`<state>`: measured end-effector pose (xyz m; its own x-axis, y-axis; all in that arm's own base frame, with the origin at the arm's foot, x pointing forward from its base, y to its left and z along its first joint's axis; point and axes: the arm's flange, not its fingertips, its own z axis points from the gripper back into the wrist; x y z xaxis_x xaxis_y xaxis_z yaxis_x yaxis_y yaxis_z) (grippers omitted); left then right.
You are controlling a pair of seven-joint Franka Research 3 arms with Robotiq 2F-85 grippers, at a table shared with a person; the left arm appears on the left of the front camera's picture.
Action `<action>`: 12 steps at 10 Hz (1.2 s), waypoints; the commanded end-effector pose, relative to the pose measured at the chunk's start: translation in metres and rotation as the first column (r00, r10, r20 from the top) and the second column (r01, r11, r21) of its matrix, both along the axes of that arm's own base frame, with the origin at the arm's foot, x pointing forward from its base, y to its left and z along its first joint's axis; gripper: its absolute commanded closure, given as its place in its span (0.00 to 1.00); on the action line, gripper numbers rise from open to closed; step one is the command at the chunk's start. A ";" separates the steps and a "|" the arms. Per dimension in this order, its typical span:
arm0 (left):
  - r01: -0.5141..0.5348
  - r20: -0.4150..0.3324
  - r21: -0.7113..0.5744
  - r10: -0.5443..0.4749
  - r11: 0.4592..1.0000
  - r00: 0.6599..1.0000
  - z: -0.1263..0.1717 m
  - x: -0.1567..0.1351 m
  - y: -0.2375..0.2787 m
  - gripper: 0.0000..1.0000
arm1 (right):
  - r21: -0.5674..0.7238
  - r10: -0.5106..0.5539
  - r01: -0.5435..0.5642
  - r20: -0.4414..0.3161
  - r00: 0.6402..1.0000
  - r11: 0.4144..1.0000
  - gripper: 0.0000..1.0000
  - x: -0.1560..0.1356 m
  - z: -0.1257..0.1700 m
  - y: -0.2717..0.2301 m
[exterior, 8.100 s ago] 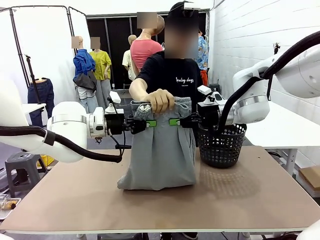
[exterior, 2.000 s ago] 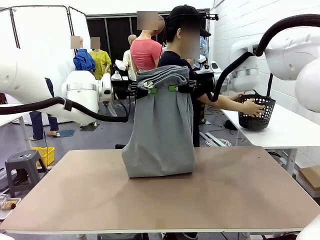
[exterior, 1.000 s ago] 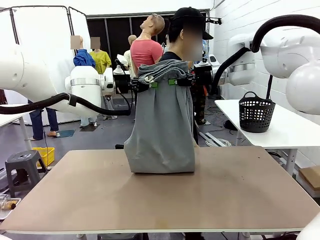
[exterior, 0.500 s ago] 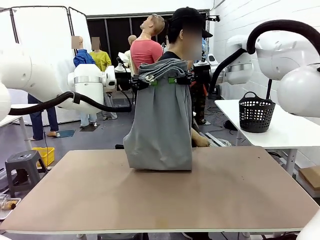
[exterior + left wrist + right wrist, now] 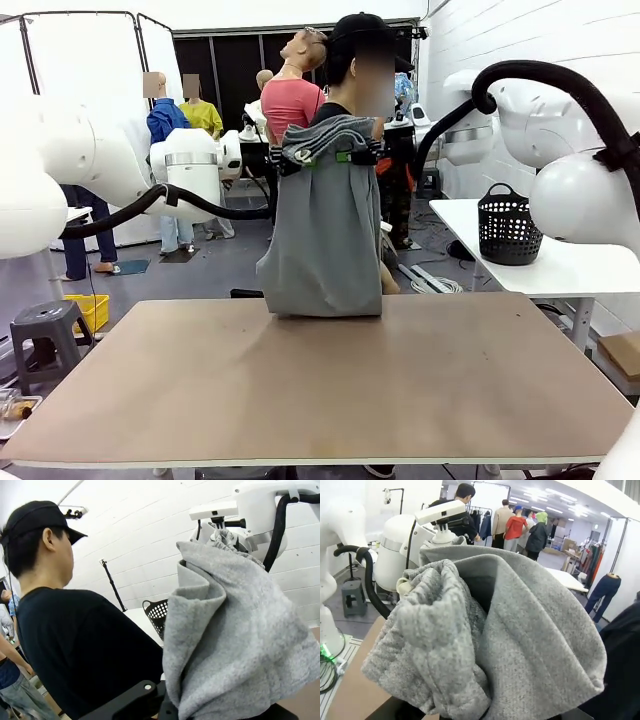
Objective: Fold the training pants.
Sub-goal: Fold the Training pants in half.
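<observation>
Training pants [image 5: 235, 645] seemingly bury both jaws.

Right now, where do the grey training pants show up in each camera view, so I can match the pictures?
Front view: the training pants hang at upper centre, waistband pinched between the left pincer and right pincer, hem at the table's far edge.
Left wrist view: right half, bunched close to the lens.
Right wrist view: centre, draped close to the lens.
Shared landmark: the person in the black shirt.

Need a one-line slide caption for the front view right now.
Both grippers, left and right, hold the grey pants up by the waistband, hem at the table's far edge.
</observation>
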<state>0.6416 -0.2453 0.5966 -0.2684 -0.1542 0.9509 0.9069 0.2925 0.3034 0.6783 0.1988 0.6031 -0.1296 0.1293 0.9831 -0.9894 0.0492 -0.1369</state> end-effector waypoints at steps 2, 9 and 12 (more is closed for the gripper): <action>0.036 -0.057 -0.043 -0.039 0.998 0.998 -0.010 -0.006 -0.001 1.00 | -0.025 0.022 -0.024 -0.057 0.998 0.999 1.00 -0.013 -0.023 0.006; 0.070 -0.401 -0.063 -0.089 0.996 0.912 -0.067 -0.085 0.030 1.00 | -0.010 0.043 -0.052 -0.420 0.906 0.999 1.00 -0.092 -0.083 -0.005; 0.041 -0.505 -0.128 -0.101 0.991 0.857 -0.100 -0.109 0.030 1.00 | -0.011 0.024 -0.036 -0.533 0.846 0.999 1.00 -0.114 -0.121 -0.006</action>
